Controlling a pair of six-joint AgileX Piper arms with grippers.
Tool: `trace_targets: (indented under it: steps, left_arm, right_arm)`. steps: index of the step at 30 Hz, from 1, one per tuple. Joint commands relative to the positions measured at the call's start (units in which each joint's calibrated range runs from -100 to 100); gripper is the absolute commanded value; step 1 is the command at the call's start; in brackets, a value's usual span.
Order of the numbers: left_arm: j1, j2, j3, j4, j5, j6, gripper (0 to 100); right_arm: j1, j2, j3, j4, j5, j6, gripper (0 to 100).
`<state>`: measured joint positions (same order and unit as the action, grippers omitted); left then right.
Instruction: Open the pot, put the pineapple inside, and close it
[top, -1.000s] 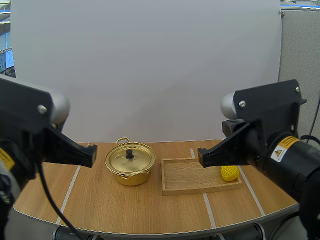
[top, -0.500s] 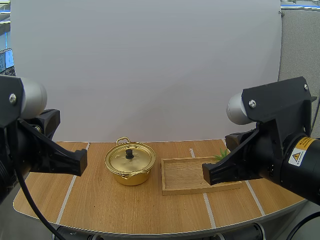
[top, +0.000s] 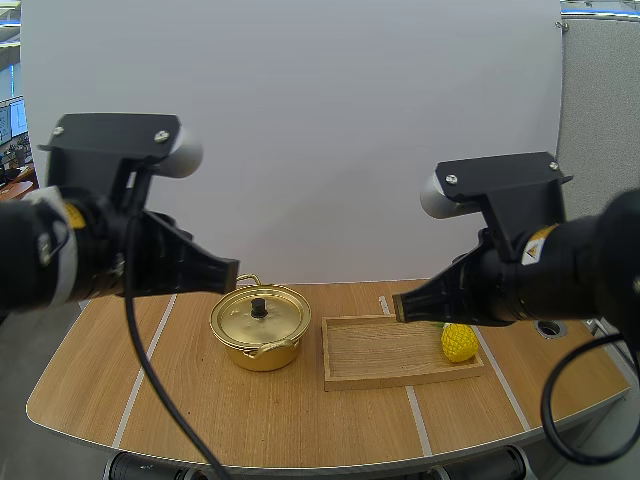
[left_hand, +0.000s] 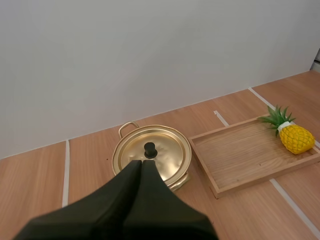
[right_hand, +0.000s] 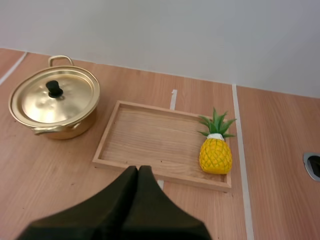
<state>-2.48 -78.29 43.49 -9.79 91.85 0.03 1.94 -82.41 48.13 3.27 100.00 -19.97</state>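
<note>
A gold pot stands on the wooden table with its lid on, black knob on top. Right of it lies a wooden tray, and a yellow pineapple with green leaves stands at its right end. My left gripper is shut with nothing in it, raised above the table on the near side of the pot. My right gripper is shut on nothing too, held high over the tray's near rim, with the pineapple ahead to its right. Both arms hover well above the table.
White tape lines run across the table front to back. A round metal-rimmed hole sits in the tabletop right of the tray. The table's curved front edge lies below the arms.
Both arms have lifted and swung forward in the high view. The pineapple's body, covered by the right arm half a second ago, shows again. Pot, lid and tray have not moved.
</note>
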Motion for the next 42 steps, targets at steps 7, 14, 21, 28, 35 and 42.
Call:
trace_targets:
  steps: [7, 14, 21, 28, 35, 42]
  left_arm:
    - [0.21, 12.83, -0.16, -5.94, -2.32, 7.57, 0]
    - [0.21, 18.71, -0.16, -7.11, -3.13, 9.06, 0]
    - [0.21, 25.10, -0.16, -7.56, -5.54, 9.71, 0]
    - [0.21, 30.26, -0.16, -7.56, -7.17, 9.80, 0]
    - [0.21, 33.31, -0.16, -7.56, -6.48, 9.69, 22]
    - [0.21, 33.33, -0.16, -7.45, -6.48, 14.02, 100]
  right_arm:
    - [-0.16, 10.14, -0.46, -2.13, 0.00, 2.82, 0]
    - [-0.16, 15.66, -0.46, -2.89, 0.00, 2.82, 0]
    - [-0.16, 20.12, -0.46, -3.27, 0.00, 2.91, 0]
    - [-0.16, 22.07, -0.46, -3.27, 0.00, 2.91, 0]
    - [-0.16, 22.07, -0.46, -3.27, 0.00, 2.91, 59]
    - [-0.16, 22.07, -0.46, -3.75, 0.00, 2.91, 100]
